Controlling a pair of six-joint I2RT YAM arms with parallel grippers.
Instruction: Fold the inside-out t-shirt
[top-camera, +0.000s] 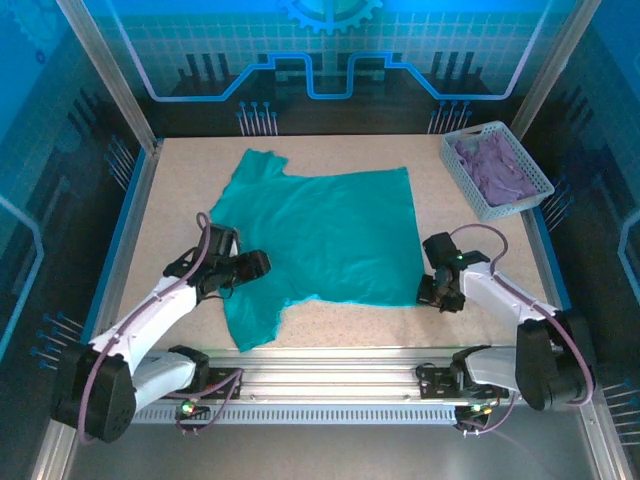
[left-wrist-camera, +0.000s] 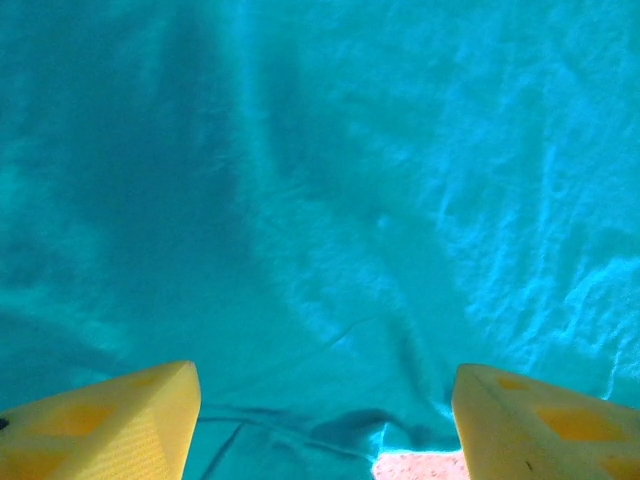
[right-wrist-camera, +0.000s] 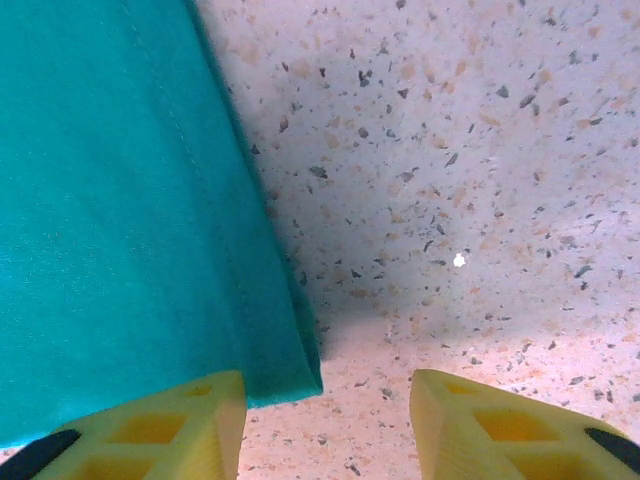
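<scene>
Speckled tabletop (top-camera: 190, 180) carries the teal t-shirt (top-camera: 330, 235), spread flat at centre frame in the top view. At the shirt's lower left, the left gripper (top-camera: 258, 265) is over the fabric, jaws apart. The right gripper (top-camera: 430, 293), jaws apart, straddles the lower-right corner. At upper right, a basket (top-camera: 463, 180) holds purple cloth (top-camera: 495, 165).

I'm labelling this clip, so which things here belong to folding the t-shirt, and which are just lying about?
Belong to the job: teal t-shirt, spread flat; left tool, open over it; right tool, open at its near right corner.
Lying about: grey basket, far right; purple cloth inside it.
</scene>
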